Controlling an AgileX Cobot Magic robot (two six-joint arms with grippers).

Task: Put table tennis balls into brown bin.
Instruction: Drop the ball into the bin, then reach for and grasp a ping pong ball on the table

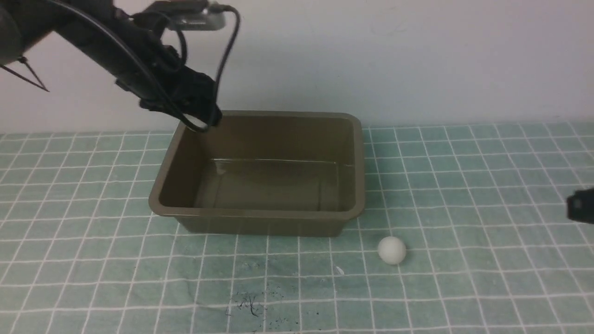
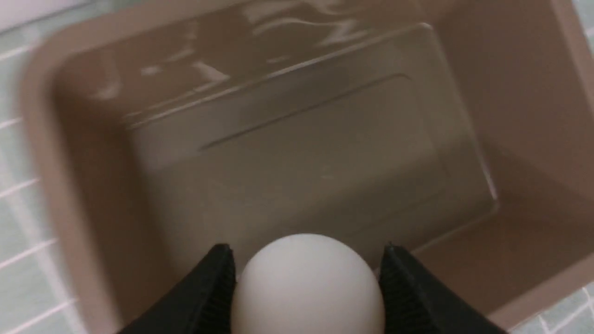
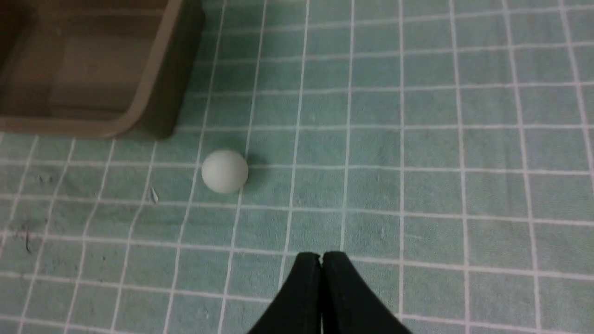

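My left claw is clamped on the held ball, one black finger pressed to each side of it. In the front view it hangs over the far left corner of the brown bin, whose floor looks bare beneath. That corner worries me. If I let go this near the rim, the held ball could clip the rolled edge or the sloping wall and hop out onto the bench. Even a clean drop may rebound off the hard floor, since the ball is so light. The loose ball sits on the bench just off the bin's near right corner, apart from it, and a clumsy approach could nudge it into a roll. My right claw is pressed together with nothing in it, high over the bench and well short of that ball. Being spheres, the balls have no long axis or heading, and I see no logo. The bin opens upward, its long side running left to right in front of me.
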